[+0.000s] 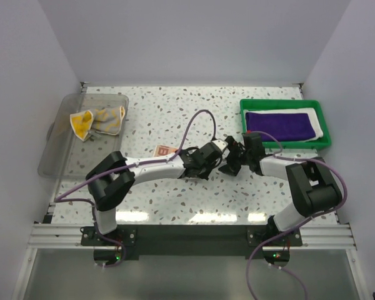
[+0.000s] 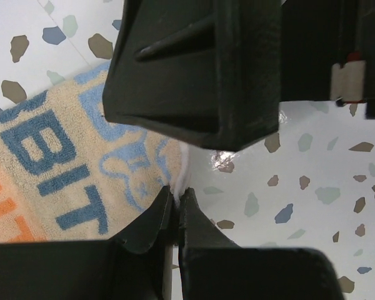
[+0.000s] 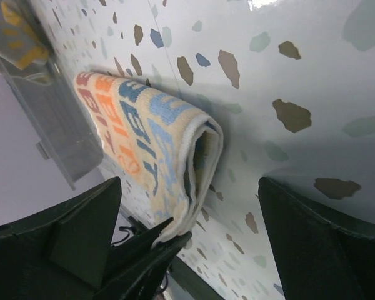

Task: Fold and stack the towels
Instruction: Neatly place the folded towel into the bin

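The pale lettered towel [image 2: 56, 169] lies folded on the table; it also shows in the right wrist view [image 3: 144, 125] and as a small corner by the left arm from above [image 1: 162, 150]. My left gripper [image 2: 178, 195] is shut on its white edge; from above it sits at mid-table [image 1: 227, 149]. My right gripper [image 3: 189, 200] is open, its jaws wide apart around the towel's folded end, close to the left gripper [image 1: 234, 162]. The purple towel [image 1: 280, 125] lies folded on the white towel [image 1: 320, 122] in the green tray [image 1: 285, 103].
A clear plastic bin [image 1: 56, 156] stands at the left edge, holding a crumpled yellow and white cloth [image 1: 97, 122]. The bin also shows in the right wrist view [image 3: 56, 119]. White walls close the table on three sides.
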`<state>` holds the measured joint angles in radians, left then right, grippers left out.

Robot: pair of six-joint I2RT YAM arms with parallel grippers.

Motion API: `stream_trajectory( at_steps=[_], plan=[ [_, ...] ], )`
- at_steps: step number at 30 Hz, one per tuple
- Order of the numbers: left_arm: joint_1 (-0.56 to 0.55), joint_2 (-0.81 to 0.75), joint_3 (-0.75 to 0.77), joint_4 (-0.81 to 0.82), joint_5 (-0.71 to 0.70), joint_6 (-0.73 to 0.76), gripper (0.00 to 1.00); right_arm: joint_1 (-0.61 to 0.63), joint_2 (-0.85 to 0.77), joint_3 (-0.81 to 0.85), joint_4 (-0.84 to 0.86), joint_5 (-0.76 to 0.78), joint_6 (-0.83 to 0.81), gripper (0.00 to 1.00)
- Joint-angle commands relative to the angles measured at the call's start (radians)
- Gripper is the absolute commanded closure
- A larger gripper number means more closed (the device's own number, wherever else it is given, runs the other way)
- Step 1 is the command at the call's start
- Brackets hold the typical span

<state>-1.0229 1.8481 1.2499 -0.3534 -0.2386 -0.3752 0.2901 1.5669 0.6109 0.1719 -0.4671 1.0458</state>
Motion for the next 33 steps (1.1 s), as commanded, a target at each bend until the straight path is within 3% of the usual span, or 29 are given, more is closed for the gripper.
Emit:
stream_trajectory(
  at_steps=[1,10,13,16,17,19,20,22,23,26,33],
  plan=[
    [0.003,-0.043,0.025,0.062,0.001,-0.037,1.0,0.026,0.061,-0.037,0.05,0.013,0.069,0.05],
    [0.003,0.01,0.069,0.085,0.002,-0.06,1.0,0.061,0.079,0.018,0.021,0.021,0.054,0.2],
    [0.003,0.02,0.072,0.096,0.002,-0.059,1.0,0.069,0.074,0.046,-0.011,0.025,0.033,0.33],
    [0.003,0.034,0.086,0.088,0.007,-0.057,0.98,0.067,0.056,0.091,-0.069,0.053,-0.01,0.56],
    [0.003,0.036,0.086,0.088,0.01,-0.057,0.86,0.067,0.051,0.104,-0.086,0.061,-0.023,0.7],
    [0.003,0.034,0.083,0.087,0.013,-0.057,0.75,0.069,0.045,0.14,-0.113,0.062,-0.053,0.82],
    [0.003,0.027,0.079,0.087,0.015,-0.057,0.63,0.067,0.045,0.157,-0.129,0.065,-0.067,0.91],
    [0.003,0.008,0.069,0.091,0.012,-0.057,0.49,0.067,0.048,0.223,-0.193,0.076,-0.117,0.97],
    [0.004,-0.016,0.059,0.091,-0.004,-0.054,0.32,0.067,0.05,0.248,-0.218,0.085,-0.136,1.0],
    [0.027,-0.085,0.031,0.087,-0.03,-0.054,0.11,0.066,0.064,0.372,-0.345,0.125,-0.24,1.0],
    [0.187,-0.285,-0.061,0.054,-0.011,-0.024,0.04,0.028,0.168,0.754,-0.766,0.234,-0.57,1.0]
  ],
)
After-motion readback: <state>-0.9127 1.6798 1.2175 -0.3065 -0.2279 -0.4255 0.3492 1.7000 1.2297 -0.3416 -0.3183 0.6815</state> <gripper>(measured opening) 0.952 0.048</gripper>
